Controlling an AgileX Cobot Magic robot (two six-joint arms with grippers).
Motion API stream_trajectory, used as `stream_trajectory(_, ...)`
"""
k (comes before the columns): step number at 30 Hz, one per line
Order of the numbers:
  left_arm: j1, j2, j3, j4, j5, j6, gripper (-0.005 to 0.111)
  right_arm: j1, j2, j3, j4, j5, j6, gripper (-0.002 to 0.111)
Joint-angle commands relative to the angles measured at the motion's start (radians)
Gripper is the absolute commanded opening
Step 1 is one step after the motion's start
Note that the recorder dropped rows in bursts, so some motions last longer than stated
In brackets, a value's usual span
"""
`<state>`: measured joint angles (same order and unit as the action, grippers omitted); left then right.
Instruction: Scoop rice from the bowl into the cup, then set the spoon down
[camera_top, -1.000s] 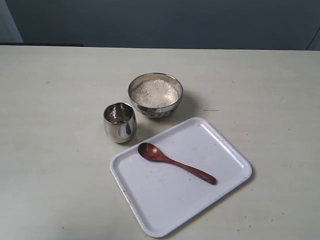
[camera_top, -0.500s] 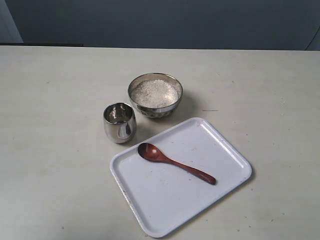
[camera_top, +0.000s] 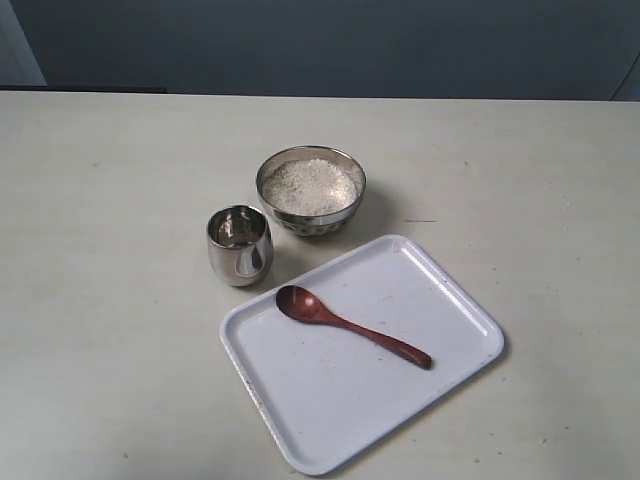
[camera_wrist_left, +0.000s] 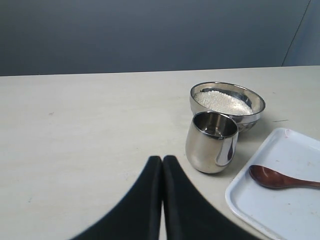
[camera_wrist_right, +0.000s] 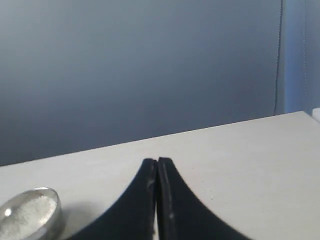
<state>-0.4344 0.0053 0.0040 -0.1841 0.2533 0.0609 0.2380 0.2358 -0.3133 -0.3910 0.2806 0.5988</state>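
The steel bowl (camera_top: 311, 190) stands mid-table, heaped with white rice (camera_top: 309, 184). Just in front of it to the left is the small steel cup (camera_top: 240, 245). The reddish-brown wooden spoon (camera_top: 350, 326) lies on a white tray (camera_top: 440, 290), its oval end toward the cup. Neither gripper shows in the exterior view. My left gripper (camera_wrist_left: 162, 159) is shut and holds nothing, a short way from the cup (camera_wrist_left: 211, 142), with the bowl (camera_wrist_left: 227, 103) and spoon (camera_wrist_left: 280, 178) beyond. My right gripper (camera_wrist_right: 157, 161) is shut on nothing above bare table, the bowl (camera_wrist_right: 30, 212) at the frame's edge.
The tray sits at the front right of the pale table (camera_top: 100, 300). A dark blue-grey wall (camera_top: 320, 45) runs behind the table's far edge.
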Motion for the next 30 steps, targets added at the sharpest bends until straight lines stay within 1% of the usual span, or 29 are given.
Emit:
stream_trajectory(1, -0.006, -0.005, -0.004, 0.002, -0.013, -0.007, 0.001, -0.084, -0.01, 0.139, 0.129, -0.281, 0.004, 0.0)
stream_trajectory(3, -0.006, -0.005, -0.004, 0.002, -0.013, -0.007, 0.001, -0.103, -0.01, 0.197, 0.142, -0.391, 0.006, 0.0)
stream_trajectory(6, -0.006, -0.005, -0.004, 0.002, -0.013, -0.007, 0.001, -0.113, -0.01, 0.262, 0.135, -0.507, 0.007, 0.0)
stream_trajectory(9, -0.006, -0.005, -0.004, 0.002, -0.013, -0.007, 0.001, -0.125, -0.012, 0.312, 0.087, -0.576, 0.016, 0.0)
stream_trajectory(12, -0.006, -0.005, -0.004, 0.002, -0.013, -0.007, 0.001, -0.165, -0.017, 0.313, -0.006, -0.612, 0.054, 0.0)
stream_trajectory(16, -0.006, -0.005, -0.004, 0.002, -0.013, -0.007, 0.001, -0.174, -0.06, 0.313, -0.079, -0.537, 0.083, 0.0)
stream_trajectory(19, -0.006, -0.005, -0.004, 0.002, -0.013, -0.007, 0.001, -0.163, -0.123, 0.313, -0.082, -0.426, 0.083, 0.0)
stream_trajectory(21, -0.006, -0.005, -0.004, 0.002, -0.013, -0.007, 0.001, -0.15, -0.164, 0.313, -0.067, -0.329, 0.084, 0.0)
stream_trajectory(23, -0.006, -0.005, -0.004, 0.002, -0.013, -0.007, 0.001, -0.14, -0.187, 0.313, -0.036, -0.271, 0.087, 0.0)
stream_trajectory(26, -0.006, -0.005, -0.004, 0.002, -0.013, -0.007, 0.001, -0.137, -0.202, 0.313, 0.005, -0.236, 0.087, 0.0)
stream_trajectory(29, -0.006, -0.005, -0.004, 0.002, -0.013, -0.007, 0.001, -0.137, -0.202, 0.313, 0.011, -0.245, 0.087, 0.0)
stream_trajectory(30, -0.006, -0.005, -0.004, 0.002, -0.013, -0.007, 0.001, -0.137, -0.202, 0.313, 0.06, -0.245, 0.057, 0.0)
